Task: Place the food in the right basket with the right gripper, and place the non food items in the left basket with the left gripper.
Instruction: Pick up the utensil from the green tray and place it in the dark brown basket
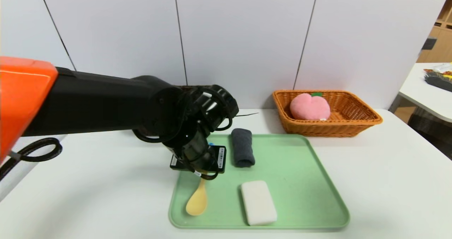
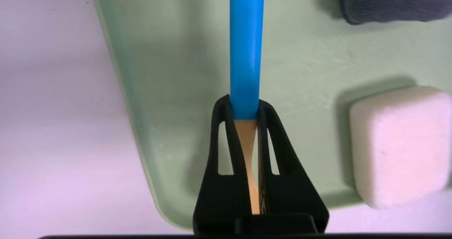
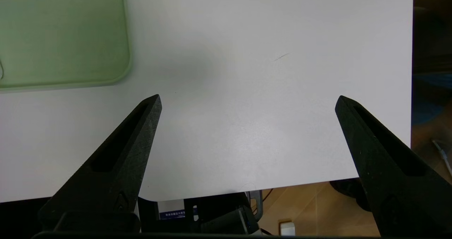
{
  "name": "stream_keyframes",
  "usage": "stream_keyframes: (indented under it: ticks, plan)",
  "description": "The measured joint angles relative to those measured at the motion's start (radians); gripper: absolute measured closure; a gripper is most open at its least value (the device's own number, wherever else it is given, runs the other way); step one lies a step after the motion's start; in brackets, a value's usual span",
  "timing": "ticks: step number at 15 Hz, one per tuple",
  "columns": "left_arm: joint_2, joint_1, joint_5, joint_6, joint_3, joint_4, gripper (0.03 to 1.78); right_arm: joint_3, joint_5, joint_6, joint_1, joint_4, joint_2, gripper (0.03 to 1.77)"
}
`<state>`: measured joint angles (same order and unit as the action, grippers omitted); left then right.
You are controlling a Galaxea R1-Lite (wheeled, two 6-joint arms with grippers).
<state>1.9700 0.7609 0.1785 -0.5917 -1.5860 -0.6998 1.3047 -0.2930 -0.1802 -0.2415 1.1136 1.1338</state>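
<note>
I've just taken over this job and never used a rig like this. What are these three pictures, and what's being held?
It is a two-armed robot at a white table. One picture looks down from its head; the other two look out from each wrist. The left gripper is shut on the spoon, at the join of blue handle and yellow neck. The cloth and white bar lie on the green tray. The peach sits in the orange basket. The right gripper hangs open beside the tray, holding nothing.
</note>
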Motion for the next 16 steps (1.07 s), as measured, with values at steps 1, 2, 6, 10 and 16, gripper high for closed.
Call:
stream_keyframes:
  ticks: [1,2,6,10,16]
  plan:
    - [-0.023,0.010,0.001,-0.001,-0.013,-0.018,1.69,-0.003,0.000,0.000,0.000,0.000,-0.002,0.10]
    - [-0.049,0.023,0.001,-0.003,-0.037,-0.045,1.69,-0.007,0.000,-0.001,0.000,0.001,-0.005,0.10]
    - [-0.151,0.048,0.008,0.024,-0.184,-0.141,1.69,-0.014,0.000,-0.001,0.000,0.001,-0.019,0.10]
    - [-0.190,-0.077,0.011,0.171,-0.320,-0.105,1.69,-0.015,0.000,0.000,0.000,0.000,-0.029,0.10]
    - [-0.077,-0.311,0.014,0.220,-0.341,0.239,1.69,-0.014,0.001,-0.008,0.001,0.000,-0.032,0.10]
